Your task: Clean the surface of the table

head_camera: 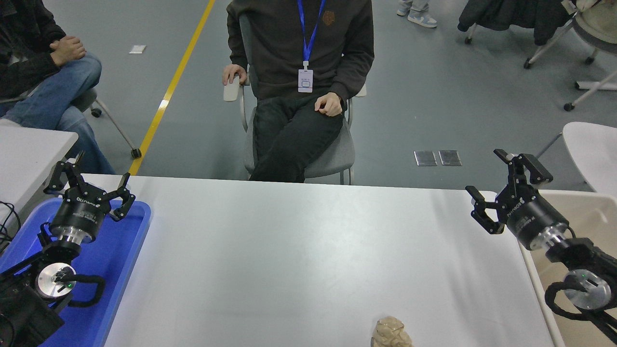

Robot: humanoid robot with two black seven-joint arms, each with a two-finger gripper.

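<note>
We see the right end effector (pixel 507 192) raised at the tabletop's (pixel 299 250) right edge, fingers spread, tilted leftward; the left end effector (pixel 90 185) gapes over the blue tray (pixel 126 250).

black arms, silver wrist rings, black looped cables

Grey floor (pixel 409 96) beyond the work area, crossed by a yellow line (pixel 168 91) running diagonally at upper left, with two metal floor plates (pixel 437 157) set side by side at right. A grey chair (pixel 332 154) stands at centre — occupied by a seated person (pixel 303 72); a second person (pixel 43 72) sits at upper left. A smaller white table (pixel 29 154) shows partly at left. Wheeled chair legs (pixel 554 43) and dark clothing (pixel 511 17) — upper right.
</note>
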